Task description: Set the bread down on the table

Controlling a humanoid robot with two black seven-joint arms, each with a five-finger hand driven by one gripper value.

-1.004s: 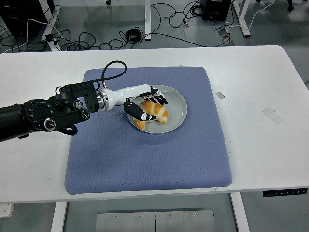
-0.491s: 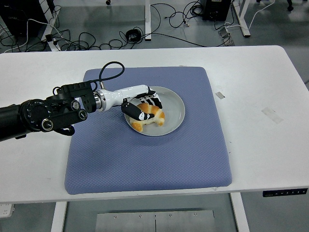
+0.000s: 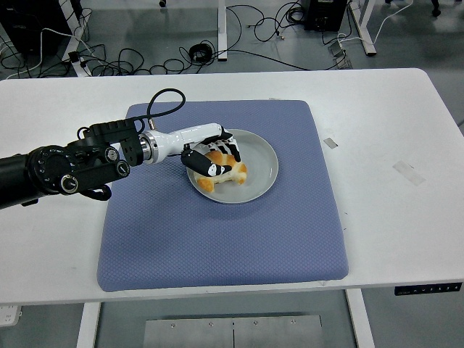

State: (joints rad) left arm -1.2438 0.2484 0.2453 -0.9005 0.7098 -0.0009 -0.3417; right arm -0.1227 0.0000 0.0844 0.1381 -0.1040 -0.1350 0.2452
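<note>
Desk (image 3: 391, 217), white and broad, fills most of the view, and a blue-grey mat (image 3: 217, 239) covers its middle. Everything else is easiest placed from the grey plate (image 3: 264, 163), which sits on the far half of that mat, a little toward the mat's centre line. The left arm (image 3: 65, 170) comes in from the plate's left side, black and bulky at the forearm, with a white wrist section leading up to the plate's left rim and a black cable (image 3: 163, 101) looping up behind the wrist, on the far-left side of the plate. The left hand (image 3: 216, 156) lies over the plate's left half, its fingers curled down around the bread (image 3: 221, 174), thumb on the near side and the other fingers over the far side, so it is clamped on the roll. The bread, golden-brown and crescent-shaped, is over the plate's left portion; whether it is touching the plate or raised slightly cannot be told. To the right of the plate, off the mat, two small strips of tape (image 3: 330, 142) lie on the bare desk.
</note>
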